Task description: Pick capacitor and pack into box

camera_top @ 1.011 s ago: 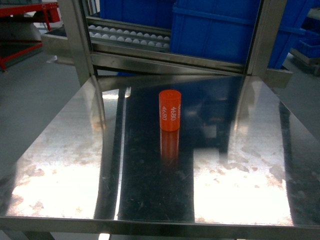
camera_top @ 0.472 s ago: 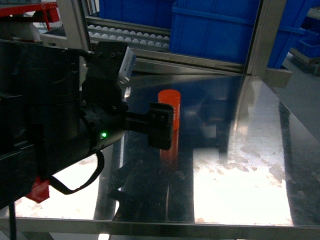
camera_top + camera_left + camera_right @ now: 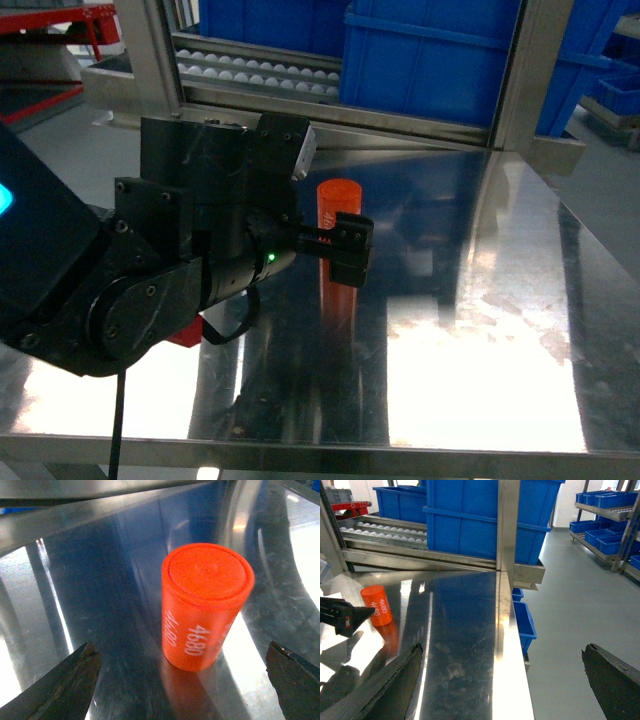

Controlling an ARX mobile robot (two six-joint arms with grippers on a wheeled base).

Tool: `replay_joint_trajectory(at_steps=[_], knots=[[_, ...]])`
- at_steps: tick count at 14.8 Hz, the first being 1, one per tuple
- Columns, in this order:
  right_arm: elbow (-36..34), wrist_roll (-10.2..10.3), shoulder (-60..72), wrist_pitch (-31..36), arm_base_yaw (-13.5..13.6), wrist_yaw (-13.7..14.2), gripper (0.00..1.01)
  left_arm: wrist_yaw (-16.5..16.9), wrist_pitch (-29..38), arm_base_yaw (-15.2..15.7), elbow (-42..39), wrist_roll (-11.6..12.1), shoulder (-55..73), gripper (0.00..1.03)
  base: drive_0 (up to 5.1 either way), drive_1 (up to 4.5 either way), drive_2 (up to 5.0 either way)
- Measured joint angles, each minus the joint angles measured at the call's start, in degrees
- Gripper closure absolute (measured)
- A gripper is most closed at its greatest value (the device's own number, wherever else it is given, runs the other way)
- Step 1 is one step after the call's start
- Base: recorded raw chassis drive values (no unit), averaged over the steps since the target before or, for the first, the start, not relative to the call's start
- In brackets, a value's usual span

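Capacitor (image 3: 205,605): orange cylinder, upright on the steel surface (image 3: 480,330), white "4680" printed down its side, mirrored in the metal beneath.
Left pincer (image 3: 185,680): wide open, holding nothing; dark fingertips (image 3: 65,685) spread to either side of the capacitor, clear of it in the wrist view.
Left arm: black, reaching in from the left of the head view, pincer level with the capacitor's body.
Right pincer (image 3: 502,680): spread wide, holding nothing, over the surface's right edge, well apart from the capacitor.
Behind: blue bins (image 3: 430,50) on a roller rack.
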Motion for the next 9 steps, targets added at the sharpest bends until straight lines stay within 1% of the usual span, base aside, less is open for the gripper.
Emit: replay_joint_trajectory(at_steps=[2,4,7,8,9], knots=[[0.0,0.0,0.0,0.0,0.0,0.0,0.03,0.8,-1.4,0.3,5.4,0.4,3.7,0.05,0.0,0.0,0.0],[0.0,0.0,0.0,0.0,0.0,0.0,0.03,0.5,-3.7,0.8,10.8,0.4,7.1,0.05,0.0,0.0,0.0],[0.0,0.0,0.0,0.0,0.0,0.0,0.03,2.2,-5.6,1.2,16.0,0.3,10.8,0.05,0.0,0.0,0.0],[0.0,0.0,0.0,0.0,0.0,0.0,0.03,2.4,-6.1,1.2,17.0,0.2,11.3,0.08,0.0,0.0,0.0],[0.0,0.0,0.0,0.0,0.0,0.0,0.03,2.4,-6.1,1.3,17.2,0.2,11.5,0.18,0.0,0.0,0.0]])
